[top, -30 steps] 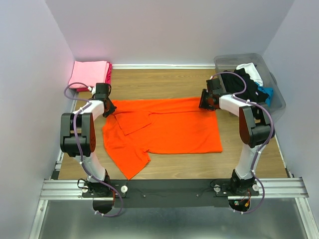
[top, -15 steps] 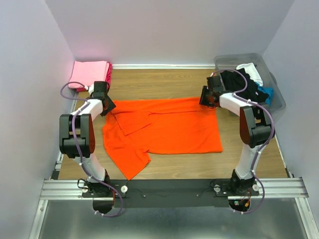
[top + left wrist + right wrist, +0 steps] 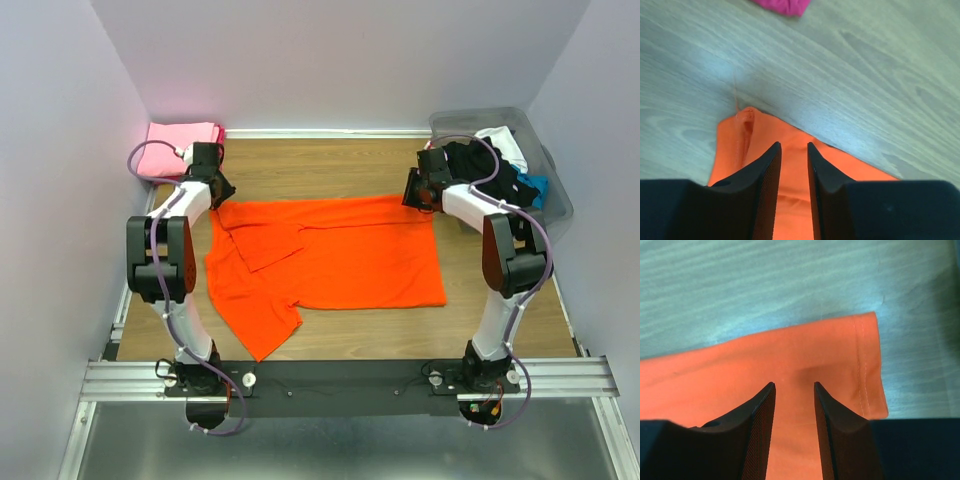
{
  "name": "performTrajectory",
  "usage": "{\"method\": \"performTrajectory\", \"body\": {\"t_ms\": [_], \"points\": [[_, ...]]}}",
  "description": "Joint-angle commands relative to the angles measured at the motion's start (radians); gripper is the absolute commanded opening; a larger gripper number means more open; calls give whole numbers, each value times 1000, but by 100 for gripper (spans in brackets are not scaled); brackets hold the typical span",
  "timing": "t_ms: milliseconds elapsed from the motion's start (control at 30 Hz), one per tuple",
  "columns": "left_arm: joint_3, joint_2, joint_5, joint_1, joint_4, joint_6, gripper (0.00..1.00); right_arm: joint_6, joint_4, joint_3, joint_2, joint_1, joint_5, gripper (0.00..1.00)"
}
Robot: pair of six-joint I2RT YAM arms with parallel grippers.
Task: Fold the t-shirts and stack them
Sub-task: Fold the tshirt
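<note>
The orange shirt [image 3: 340, 255] lies spread out in the middle of the wooden counter [image 3: 330, 165]. It lies mostly flat. Its left part is bunched and folded over, and 1 flap points to the near edge.

The left hand [image 3: 793, 147] is at the far left corner of the orange shirt. Its 2 fingers are a little apart. Orange cloth shows in the thin gap, and it seems to lie flat under them, not pinched.

The right hand [image 3: 793, 385] is at the far right corner of the same shirt, over the stitched hem. Its 2 fingers are also a little apart, with flat orange cloth under the gap.

A folded pink shirt [image 3: 180, 145] sits in the far left corner, with a darker magenta shirt [image 3: 785, 5] under it. A grey plastic bin [image 3: 555, 195] sits in the far right corner. In it are a black shirt [image 3: 480, 165], a white shirt [image 3: 505, 140] and a bit of a blue shirt [image 3: 535, 187].
</note>
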Motion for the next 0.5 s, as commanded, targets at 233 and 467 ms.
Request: {"method": "performTrajectory", "body": {"t_ms": [233, 467], "points": [[42, 180, -17, 28, -7, -22, 30, 32, 7, 20, 79, -59, 70, 44], [31, 188, -38, 63, -33, -33, 29, 32, 7, -34, 66, -65, 92, 44]]}}
